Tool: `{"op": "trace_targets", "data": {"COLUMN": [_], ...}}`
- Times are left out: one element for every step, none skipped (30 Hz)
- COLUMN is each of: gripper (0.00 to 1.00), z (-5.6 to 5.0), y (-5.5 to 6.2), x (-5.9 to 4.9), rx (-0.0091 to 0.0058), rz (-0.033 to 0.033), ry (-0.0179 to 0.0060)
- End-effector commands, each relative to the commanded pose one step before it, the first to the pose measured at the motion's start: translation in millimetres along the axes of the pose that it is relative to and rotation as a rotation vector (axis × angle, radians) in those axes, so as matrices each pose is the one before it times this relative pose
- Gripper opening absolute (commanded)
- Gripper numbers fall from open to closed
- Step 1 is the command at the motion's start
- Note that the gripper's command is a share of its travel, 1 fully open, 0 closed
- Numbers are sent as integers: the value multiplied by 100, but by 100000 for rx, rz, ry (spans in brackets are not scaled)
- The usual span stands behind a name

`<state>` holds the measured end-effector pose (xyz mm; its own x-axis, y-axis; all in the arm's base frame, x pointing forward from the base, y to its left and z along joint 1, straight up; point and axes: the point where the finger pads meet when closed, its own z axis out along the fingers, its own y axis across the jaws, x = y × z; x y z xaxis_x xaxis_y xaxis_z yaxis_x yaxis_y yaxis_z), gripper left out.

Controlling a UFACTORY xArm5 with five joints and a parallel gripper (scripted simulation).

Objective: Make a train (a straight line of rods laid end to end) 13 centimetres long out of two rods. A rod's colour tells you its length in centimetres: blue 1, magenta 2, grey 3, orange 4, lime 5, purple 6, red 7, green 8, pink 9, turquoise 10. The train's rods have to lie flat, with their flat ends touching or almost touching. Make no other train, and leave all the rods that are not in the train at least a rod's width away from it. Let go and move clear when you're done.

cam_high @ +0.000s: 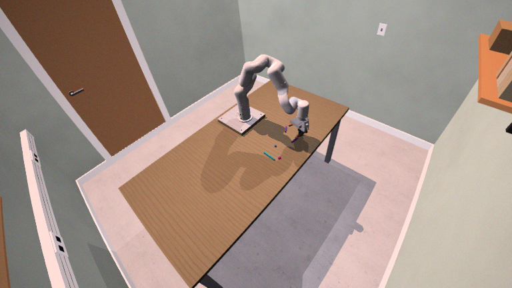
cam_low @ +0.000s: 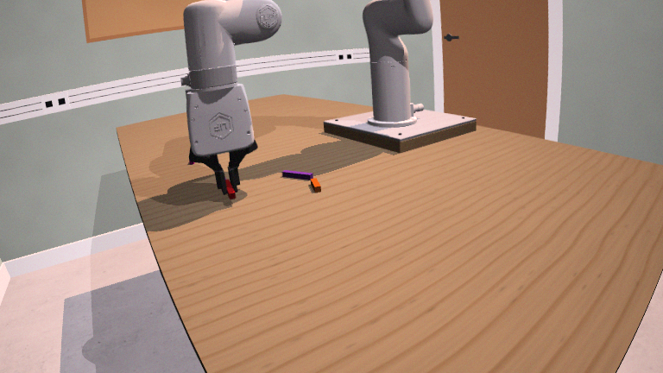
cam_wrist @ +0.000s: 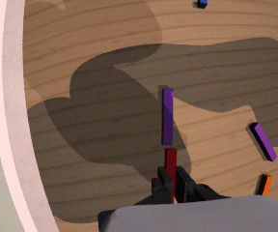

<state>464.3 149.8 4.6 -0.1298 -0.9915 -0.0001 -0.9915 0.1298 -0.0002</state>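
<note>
My gripper (cam_wrist: pixel 168 179) is shut on a red rod (cam_wrist: pixel 172 161) and holds it low at the table near the edge; it also shows in the exterior view (cam_low: pixel 230 188). In the wrist view a purple rod (cam_wrist: pixel 168 115) lies flat straight ahead of the red rod, in line with it, their ends touching or almost touching. A second purple rod (cam_wrist: pixel 264 141) and an orange rod (cam_wrist: pixel 263 185) lie to the right, also seen in the exterior view as purple (cam_low: pixel 297 173) and orange (cam_low: pixel 315 184). The red rod's rear is hidden by my fingers.
A turquoise rod (cam_high: pixel 269 155) lies toward the table's middle. The table edge (cam_wrist: pixel 13 123) runs close on the left of the wrist view. The arm's base plate (cam_low: pixel 400 127) stands behind.
</note>
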Motion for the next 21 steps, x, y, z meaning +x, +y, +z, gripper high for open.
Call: {"op": "trace_targets", "data": {"gripper": [4, 4, 4, 4, 4, 4, 4, 4, 4, 4, 4, 4, 4, 4, 4, 4, 4, 4, 4, 4, 4], "z": [-143, 0, 0, 0, 0, 0, 0, 0, 0, 0, 0, 0, 0, 0, 0, 0, 0, 0, 0, 0, 0], "y": [-132, 0, 0, 0, 0, 0, 0, 0, 0, 0, 0, 0, 0, 0, 0, 0, 0, 0, 0, 0, 0], "x": [-63, 0, 0, 0, 0, 0, 0, 0, 0, 0, 0, 0, 0, 0, 0, 0, 0, 0, 0, 0, 0], "rx": [356, 0, 0, 0, 0, 0, 0, 0, 0, 0, 0, 0, 0, 0, 0, 0, 0, 0, 0, 0, 0], "rz": [-1, 0, 0, 0, 0, 0, 0, 0, 0, 0, 0, 0, 0, 0, 0, 0, 0, 0, 0, 0, 0], "ry": [-170, 0, 0, 0, 0, 0, 0, 0, 0, 0, 0, 0, 0, 0, 0, 0, 0, 0, 0, 0, 0]}}
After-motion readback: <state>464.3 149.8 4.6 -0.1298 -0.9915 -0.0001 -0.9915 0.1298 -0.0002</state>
